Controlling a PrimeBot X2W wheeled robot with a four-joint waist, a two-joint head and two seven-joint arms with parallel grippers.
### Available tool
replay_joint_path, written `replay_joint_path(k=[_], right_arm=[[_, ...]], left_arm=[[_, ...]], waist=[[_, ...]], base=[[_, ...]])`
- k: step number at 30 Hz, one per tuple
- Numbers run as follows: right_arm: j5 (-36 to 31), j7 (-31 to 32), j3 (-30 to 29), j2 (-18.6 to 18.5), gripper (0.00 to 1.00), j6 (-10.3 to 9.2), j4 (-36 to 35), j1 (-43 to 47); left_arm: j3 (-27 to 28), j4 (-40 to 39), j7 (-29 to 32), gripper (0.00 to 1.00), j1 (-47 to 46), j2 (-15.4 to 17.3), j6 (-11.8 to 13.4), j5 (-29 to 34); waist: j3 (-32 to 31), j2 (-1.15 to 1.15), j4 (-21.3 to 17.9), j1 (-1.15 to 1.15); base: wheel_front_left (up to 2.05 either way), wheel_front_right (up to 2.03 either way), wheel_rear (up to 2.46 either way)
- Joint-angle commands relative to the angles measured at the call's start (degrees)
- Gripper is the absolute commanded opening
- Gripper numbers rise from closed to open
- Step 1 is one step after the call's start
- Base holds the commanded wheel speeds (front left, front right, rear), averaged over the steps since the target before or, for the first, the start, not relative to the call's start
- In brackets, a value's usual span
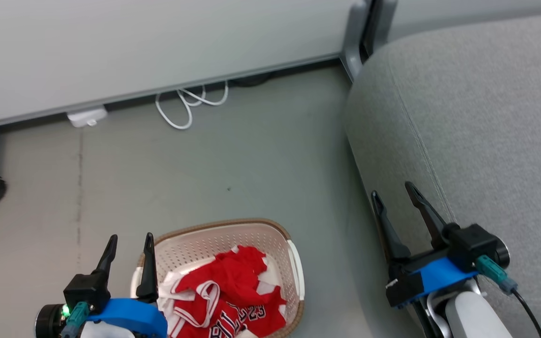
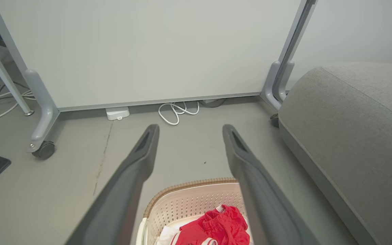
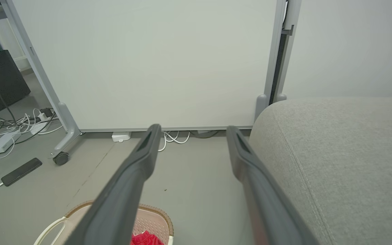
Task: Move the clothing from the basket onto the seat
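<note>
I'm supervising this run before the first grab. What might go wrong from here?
1. The clothing lies bunched in the basket; a pinch may catch only a white-trimmed strap, or both garments, and one might drop.
2. The open left gripper hangs by the basket rim; descending, a finger might hook it and tip the basket.
3. The seat edge is rounded; thin fabric released there might slide off.

Red clothing [image 1: 233,291] in basket [image 1: 219,228] beside seat [image 1: 477,141]
</note>
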Motion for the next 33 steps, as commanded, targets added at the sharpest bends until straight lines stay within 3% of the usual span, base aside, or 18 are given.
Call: replay_joint_path(k=[1, 9, 13, 33], right_arm=[[0.47, -0.3, 0.42, -0.19, 1.0, 0.07, -0.31, -1.33], [2.29, -0.32, 2.8, -0.17, 1.0, 0.05, -2.62, -5.72], [2.69, -0.33, 3.28, -0.15, 1.0, 0.05, -3.89, -6.66], [5.7, -0.35, 6.73, -0.15, 1.0, 0.05, -6.8, -10.43]], left_arm=[[0.32, 0.5, -0.16, 1.0, -1.1, 0.38, 0.35, 0.14], [0.98, 8.28, 1.05, 1.0, -6.2, 0.92, 2.25, -0.4], [0.89, 12.77, 2.59, 1.0, -8.74, 1.32, 1.82, -1.21], [0.19, 31.37, 10.77, 1.0, -19.82, 3.64, 3.81, -2.03]], waist=[[3.56, 0.0, -2.95, 0.0], [10.78, 0.0, -7.62, 0.0], [14.26, 0.0, -9.07, 0.0], [25.91, 0.0, -12.59, 0.0]], base=[[0.0, 0.0, 0.0], [0.0, 0.0, 0.0], [0.0, 0.0, 0.0], [0.0, 0.0, 0.0]])
